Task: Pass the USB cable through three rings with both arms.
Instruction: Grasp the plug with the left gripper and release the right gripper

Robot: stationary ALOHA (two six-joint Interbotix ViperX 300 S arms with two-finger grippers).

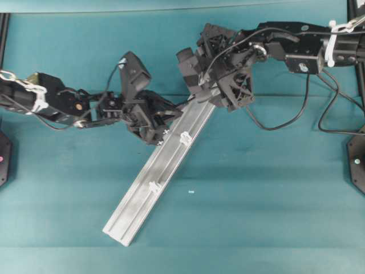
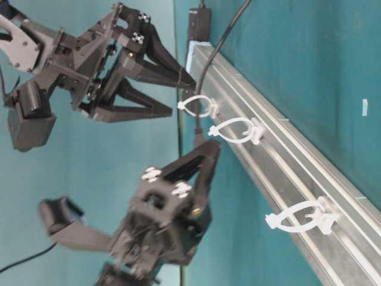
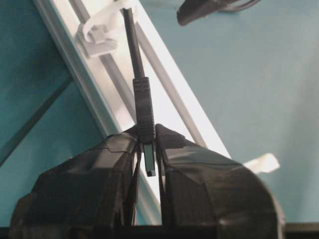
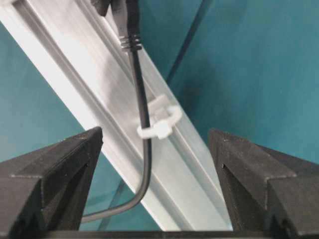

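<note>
A long silver rail (image 1: 159,171) lies slanted on the teal desk (image 1: 274,200). Three small white rings stick out from it in a row. In the table-level view the first ring (image 2: 198,106) is the far one, the middle ring (image 2: 237,130) sits close to it, and the last ring (image 2: 300,217) is well apart, nearer the camera.

The black USB cable (image 4: 142,124) goes through the first ring (image 4: 158,122). You can see this best in the right wrist view, where the thin cord comes down along the rail, slips through the white loop and bends away below it.

The left gripper (image 3: 147,149) is closed on the plug (image 3: 144,112) of the USB cable. Its two black fingers (image 3: 119,144) squeeze the plug from both sides, and the little metal tip pokes down between them. The cord runs up from the plug to the first ring (image 3: 99,30). In the table-level view this gripper (image 2: 209,152) points up just under the first ring.

The right gripper (image 4: 154,144) is open wide. Its two fingers (image 4: 75,149) stand far apart, one on each side of the rail, and it holds nothing. In the overhead view it (image 1: 199,85) sits over the top end of the rail, and the left gripper (image 1: 165,123) is beside the rail, just below it.
</note>
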